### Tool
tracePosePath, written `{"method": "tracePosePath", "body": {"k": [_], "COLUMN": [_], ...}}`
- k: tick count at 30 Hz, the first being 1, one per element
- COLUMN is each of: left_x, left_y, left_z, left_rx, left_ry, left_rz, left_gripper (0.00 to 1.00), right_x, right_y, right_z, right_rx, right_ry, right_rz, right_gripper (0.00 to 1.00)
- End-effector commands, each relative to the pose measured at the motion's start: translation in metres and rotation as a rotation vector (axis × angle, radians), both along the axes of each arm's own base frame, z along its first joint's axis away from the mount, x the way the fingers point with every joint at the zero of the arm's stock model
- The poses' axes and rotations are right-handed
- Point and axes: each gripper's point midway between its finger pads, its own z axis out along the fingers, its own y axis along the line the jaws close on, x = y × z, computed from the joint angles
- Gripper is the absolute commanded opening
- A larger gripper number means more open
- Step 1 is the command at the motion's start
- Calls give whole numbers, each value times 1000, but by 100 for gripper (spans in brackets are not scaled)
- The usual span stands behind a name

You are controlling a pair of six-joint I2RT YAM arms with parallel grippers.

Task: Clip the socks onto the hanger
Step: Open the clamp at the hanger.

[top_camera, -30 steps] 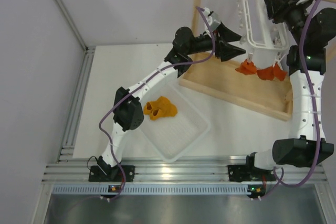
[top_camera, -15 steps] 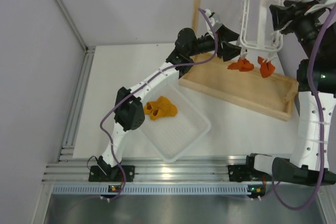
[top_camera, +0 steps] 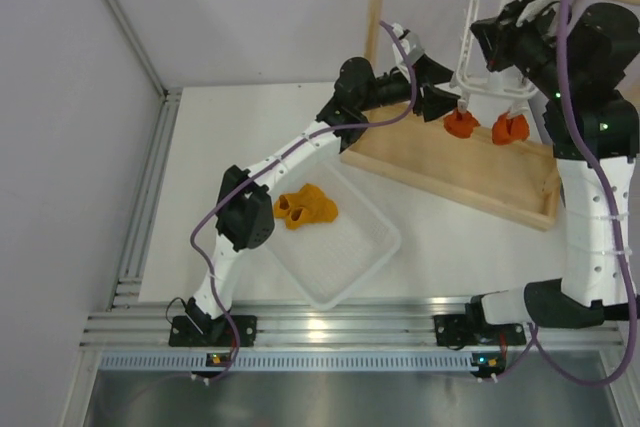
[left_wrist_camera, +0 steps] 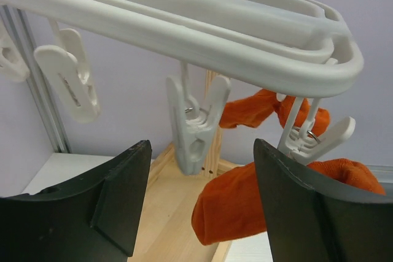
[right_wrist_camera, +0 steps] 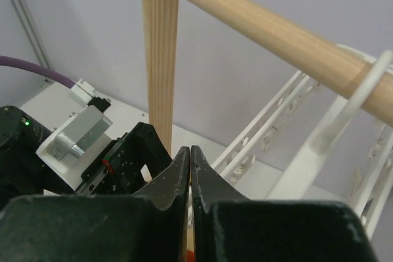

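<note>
Now two red socks hang clipped just ahead of the left claw, spread wide and empty under the hanger; the right claw, clenched on nothing, sits by the rail. Next, likely: fetching the yellow socks from the tray, well behind. A second ago the hanger leaned askew.

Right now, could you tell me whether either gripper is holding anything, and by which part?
Nothing is held. The left gripper is open near the hanger; the right gripper is shut on nothing.
</note>
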Motion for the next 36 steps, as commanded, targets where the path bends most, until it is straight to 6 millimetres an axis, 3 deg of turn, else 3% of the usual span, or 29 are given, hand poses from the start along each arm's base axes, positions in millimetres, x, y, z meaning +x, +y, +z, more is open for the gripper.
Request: {"method": "tracePosePath", "body": {"k": [1, 5, 8, 17, 25, 36], "left_x": [-21, -21, -22, -19, -18, -12], "left_y": [22, 23, 23, 22, 20, 17], "left_z": [59, 58, 57, 55, 50, 54], "left_rx": [-83, -81, -81, -77, -67, -77], "left_ry": [-99, -99, -98, -93, -82, -100], "left_rz": [16, 24, 25, 28, 23, 41], "left_gripper": [73, 73, 73, 73, 75, 76], "right_x": [5, 14, 14, 4, -17, -31], "right_y": [-7, -17, -17, -49, -86, -116], "right_z": [-40, -61, -63, -71, -56, -34], "right_rx": [-144, -223, -252, -367, -466, -436], "right_ry": [157, 262, 266, 297, 257, 172], "right_rz": [-117, -252, -280, -421, -566, -686], "right_gripper": [0, 0, 0, 0, 0, 0]}}
